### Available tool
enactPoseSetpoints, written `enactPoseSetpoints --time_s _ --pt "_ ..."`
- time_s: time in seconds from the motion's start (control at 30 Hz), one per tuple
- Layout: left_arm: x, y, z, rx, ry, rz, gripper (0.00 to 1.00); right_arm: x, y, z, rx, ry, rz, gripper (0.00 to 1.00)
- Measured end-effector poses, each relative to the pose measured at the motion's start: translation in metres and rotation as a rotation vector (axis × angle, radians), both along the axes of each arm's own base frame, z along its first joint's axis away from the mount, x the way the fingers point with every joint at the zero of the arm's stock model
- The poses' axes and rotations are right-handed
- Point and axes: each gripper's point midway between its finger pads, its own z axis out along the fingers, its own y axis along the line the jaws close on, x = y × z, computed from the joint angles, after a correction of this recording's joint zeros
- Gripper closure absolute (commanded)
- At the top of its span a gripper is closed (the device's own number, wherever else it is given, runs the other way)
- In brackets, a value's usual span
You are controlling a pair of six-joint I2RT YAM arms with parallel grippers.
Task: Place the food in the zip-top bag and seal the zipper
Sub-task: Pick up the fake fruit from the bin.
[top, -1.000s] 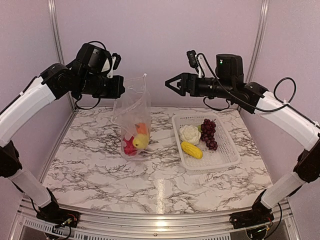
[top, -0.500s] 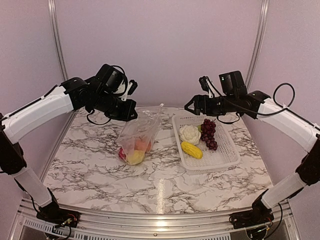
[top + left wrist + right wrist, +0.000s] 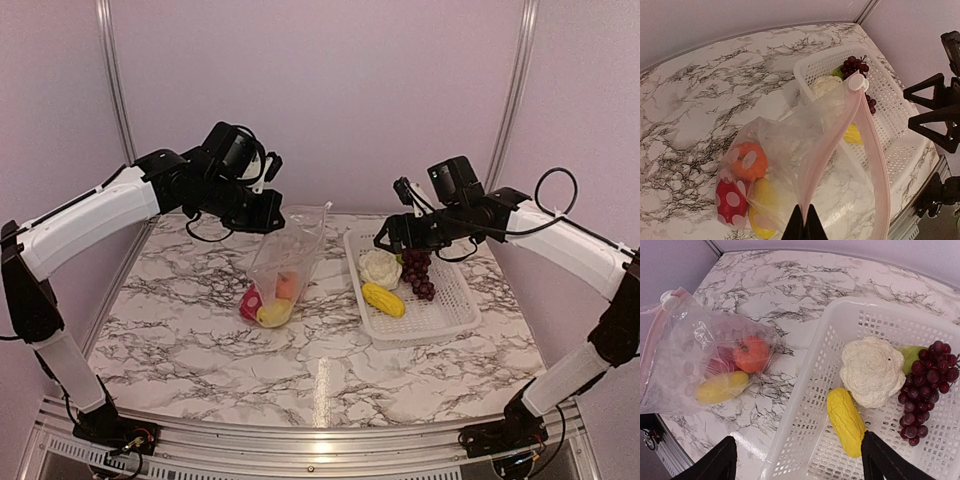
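Pepper (image 3: 731,200) hazy inside crinkled bag (image 3: 790,135) — shape unclear.

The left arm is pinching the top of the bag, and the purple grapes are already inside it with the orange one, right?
Not quite. The left gripper does pinch the top of the bag, and the orange piece is inside. But the purple grapes lie in the white basket beside the cauliflower, as the right wrist view shows.

You'll find the clear zip-top bag (image 3: 285,250) tilted, its mouth raised and its pinkish zipper (image 3: 830,142) unsealed, with its bottom resting mid-table (image 3: 200,340). Inside lie the red pepper (image 3: 730,200), the orange piece (image 3: 747,161) and one yellow piece (image 3: 722,386). The cauliflower (image 3: 871,371), the grape bunch (image 3: 925,390) and the other yellow piece (image 3: 846,420) sit toward the basket's (image 3: 890,322) far left corner.
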Motion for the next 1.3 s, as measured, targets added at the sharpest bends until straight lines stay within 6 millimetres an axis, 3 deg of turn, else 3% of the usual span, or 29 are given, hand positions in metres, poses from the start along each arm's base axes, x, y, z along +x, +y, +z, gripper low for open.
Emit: enactPoseSetpoints --time_s 0.27,0.5,0.7,0.9,1.03,1.3 --pt "0.009 -0.005 -0.011 0.003 0.021 0.036 1.0 -0.005 -0.003 -0.045 -0.116 0.096 0.048 0.18" --pt "0.007 -0.008 -0.008 -0.063 0.06 0.075 1.0 -0.004 -0.004 -0.06 -0.17 0.124 0.081 0.21" --pt "-0.007 0.003 -0.01 -0.077 0.066 0.071 1.0 -0.014 -0.011 -0.082 -0.213 0.16 0.095 0.21" --pt "-0.005 0.009 -0.021 -0.039 0.056 0.083 1.0 -0.017 -0.015 -0.091 -0.246 0.163 0.114 0.2" --pt "-0.003 0.011 -0.021 -0.025 0.042 0.086 1.0 -0.009 -0.015 -0.103 -0.291 0.17 0.125 0.2" --pt "0.0 0.009 -0.02 -0.009 0.021 0.066 1.0 0.017 -0.014 -0.159 -0.396 0.292 0.118 0.23"
